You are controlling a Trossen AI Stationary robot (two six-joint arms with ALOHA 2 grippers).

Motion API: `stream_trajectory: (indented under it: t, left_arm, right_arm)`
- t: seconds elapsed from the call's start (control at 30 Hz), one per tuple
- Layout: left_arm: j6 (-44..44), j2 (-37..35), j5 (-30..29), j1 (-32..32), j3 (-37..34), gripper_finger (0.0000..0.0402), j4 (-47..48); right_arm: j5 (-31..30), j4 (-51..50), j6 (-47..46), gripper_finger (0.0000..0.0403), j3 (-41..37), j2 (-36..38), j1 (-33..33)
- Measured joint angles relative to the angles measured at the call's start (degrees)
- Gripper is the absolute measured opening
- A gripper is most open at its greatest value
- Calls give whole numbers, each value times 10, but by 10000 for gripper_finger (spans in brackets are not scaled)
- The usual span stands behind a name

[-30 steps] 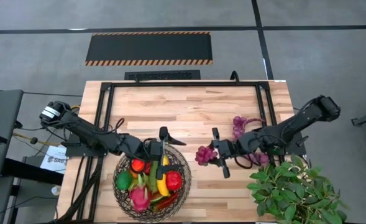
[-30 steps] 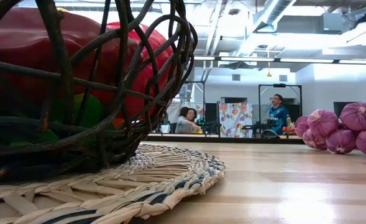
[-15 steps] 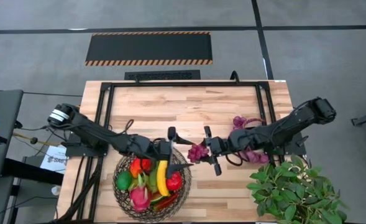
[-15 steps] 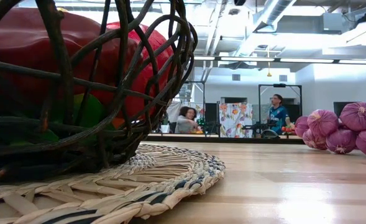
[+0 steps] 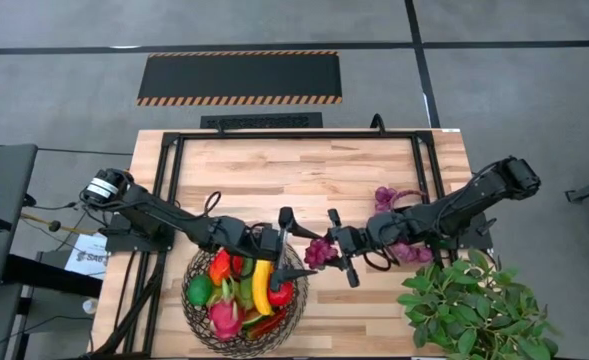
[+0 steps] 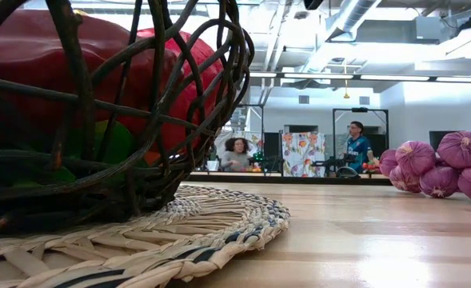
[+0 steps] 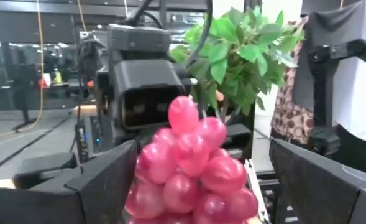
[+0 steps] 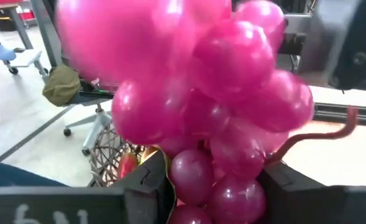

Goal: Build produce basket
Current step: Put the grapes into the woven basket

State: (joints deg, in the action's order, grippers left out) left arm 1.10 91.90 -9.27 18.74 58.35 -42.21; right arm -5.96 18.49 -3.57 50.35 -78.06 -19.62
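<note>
A bunch of pink-purple grapes [image 5: 318, 252] hangs in the air just right of the basket [image 5: 196, 312], with my right gripper [image 5: 331, 249] shut on it. The dark woven-wire basket rests on a woven mat [image 6: 195, 228] and holds a banana [image 5: 261, 285], a red fruit [image 5: 279, 291], a green fruit [image 5: 199, 290] and other produce. My left gripper [image 5: 296, 243] is open over the basket's far right rim. In the left wrist view its fingers [image 7: 102, 186] stand on either side of the grapes [image 7: 189, 168], and I see no touch. My right gripper pinches the grape bunch between its two fingers [image 8: 146, 186], on the grapes at the bunch's lower part [image 8: 198, 177]. The fingers come about level from the table's right. The bunch is lifted clear of the table and bulges out above the fingers.
A leafy green plant [image 5: 474, 300] stands at the near right corner. Purple bulbs [image 6: 439, 164] lie on the table's right side under the right arm. A black frame [image 5: 294, 135] runs around the table top. People sit in the room beyond.
My left gripper has gone toward the table's right, toward the grapes. My right gripper has carried the grapes toward the table's left, toward the basket, so the bunch now sits between the left gripper's open fingers.
</note>
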Motion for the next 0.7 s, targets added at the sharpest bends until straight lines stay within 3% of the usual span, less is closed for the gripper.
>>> stream_trajectory:
  t: [0.17,0.7]
  left_arm:
    - [-7,0,-8,-15,0,341,18]
    - [-49,0,13,-37,0,225,25]
  right_arm:
    - [-1,1,0,159,0,0,0]
    - [-1,-11,-9,185,-1,0,2]
